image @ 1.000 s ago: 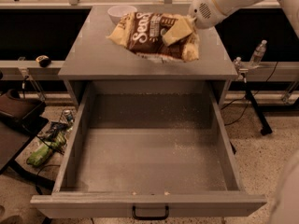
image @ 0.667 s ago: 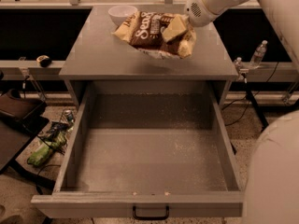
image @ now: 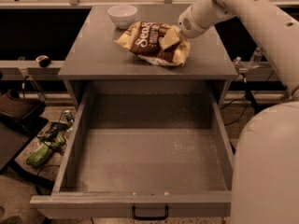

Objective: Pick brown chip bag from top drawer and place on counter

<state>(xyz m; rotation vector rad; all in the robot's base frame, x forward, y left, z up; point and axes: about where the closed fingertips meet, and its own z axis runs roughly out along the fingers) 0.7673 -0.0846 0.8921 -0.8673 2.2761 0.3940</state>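
The brown chip bag [image: 152, 42] lies on the counter [image: 98, 55], right of its middle, with its white lettering facing up. My gripper [image: 176, 32] is at the bag's right end, mostly hidden behind the white wrist [image: 190, 21] and the bag's cream-yellow edge. The arm reaches in from the upper right. The top drawer [image: 149, 164] is pulled wide open below the counter, with nothing on its speckled floor. Its black pull handle [image: 149, 214] shows at the bottom edge.
A white bowl [image: 122, 15] stands at the counter's back left, close to the bag. The robot's white body [image: 266, 167] fills the lower right. A dark case [image: 16, 113] sits on a black table at left, and green clutter [image: 44, 150] lies on the floor.
The bag has come down from slightly above the counter and now lies flatter on it. The arm has lowered with it.
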